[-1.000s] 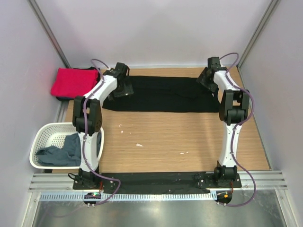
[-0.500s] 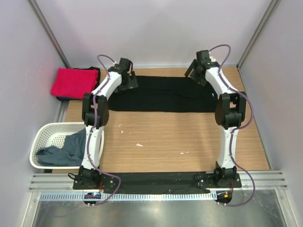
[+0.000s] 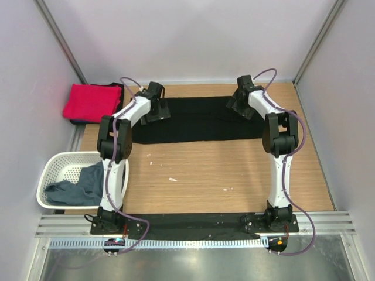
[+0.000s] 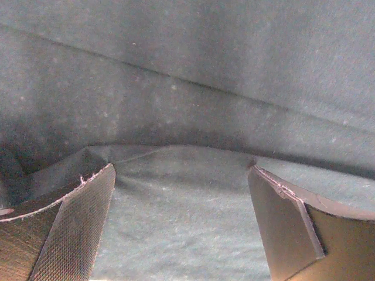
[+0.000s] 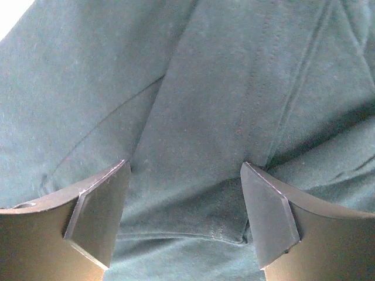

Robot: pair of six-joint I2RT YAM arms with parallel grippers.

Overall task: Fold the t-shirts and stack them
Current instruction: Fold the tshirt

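Note:
The black t-shirt lies as a long flat band across the far part of the table. My left gripper is over its left end and my right gripper over its right part. Both are open with their tips pressed down on the black cloth, which bulges a little between the fingers. The red t-shirt lies folded at the far left, on top of a dark one. The grey-blue t-shirt lies crumpled in the basket.
The white lattice basket stands at the left near side. Walls close in the table on three sides. Bare wooden table stretches between the black shirt and the arm bases.
Both grippers have moved inward along the black shirt towards each other and dropped onto the cloth. The shirt's band looks a little shorter but about as wide as before.

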